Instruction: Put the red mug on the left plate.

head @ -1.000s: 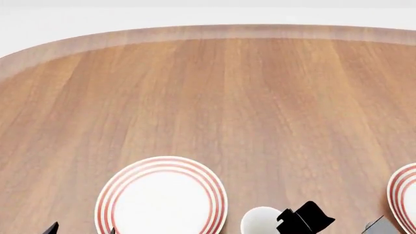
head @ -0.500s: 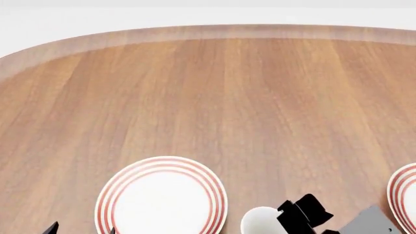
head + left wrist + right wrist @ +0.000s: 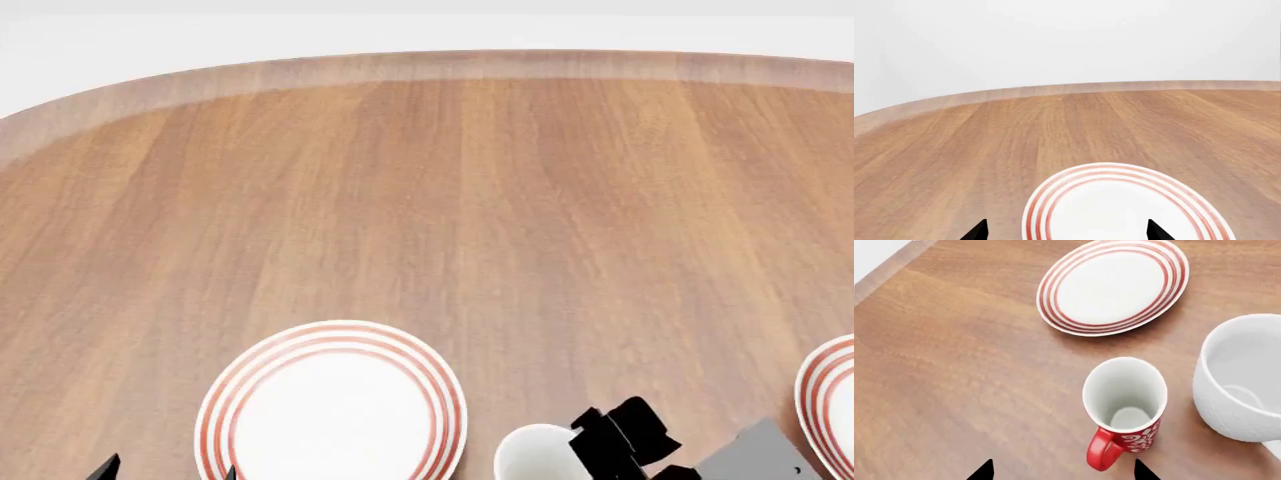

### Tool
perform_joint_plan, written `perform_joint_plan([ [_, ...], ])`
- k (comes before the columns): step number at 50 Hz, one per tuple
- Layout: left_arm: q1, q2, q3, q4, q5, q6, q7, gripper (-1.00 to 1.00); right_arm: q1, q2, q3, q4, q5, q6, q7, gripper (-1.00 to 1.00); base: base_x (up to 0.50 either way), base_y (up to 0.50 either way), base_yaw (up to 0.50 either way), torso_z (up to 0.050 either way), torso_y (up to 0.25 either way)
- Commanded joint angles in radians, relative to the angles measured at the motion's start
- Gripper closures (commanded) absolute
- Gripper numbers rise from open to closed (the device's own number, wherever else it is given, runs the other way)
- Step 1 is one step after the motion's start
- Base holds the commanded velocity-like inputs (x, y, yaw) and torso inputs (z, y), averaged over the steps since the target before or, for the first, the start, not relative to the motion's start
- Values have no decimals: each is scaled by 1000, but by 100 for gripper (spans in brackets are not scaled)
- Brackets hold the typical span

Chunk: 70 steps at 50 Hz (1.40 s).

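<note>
Right wrist view: red mug (image 3: 1125, 412) upright beside white mug (image 3: 1241, 377), between wide right hand (image 3: 1062, 471) fingertips.

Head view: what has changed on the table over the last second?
The right arm's dark gripper moved slightly forward beside the white mug, and more of its grey body came into view. Nothing was picked up or let go. The left plate, the right plate and the white mug stayed put.
</note>
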Motion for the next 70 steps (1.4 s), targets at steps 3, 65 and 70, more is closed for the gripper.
perform_joint_plan([
  [3, -2, -5, 6, 1, -7, 2, -2, -100, 33, -13, 25, 68, 30, -54, 33, -100, 0, 0, 0, 0, 0],
  [65, -8, -23, 30, -4, -25, 11, -23, -100, 153, 10, -19, 389, 13, -223, 13, -100, 0, 0, 0, 0, 0],
  [70, -10, -23, 32, -14, -24, 19, -23, -100, 159, 12, -26, 413, 4, -240, 11, -100, 0, 0, 0, 0, 0],
])
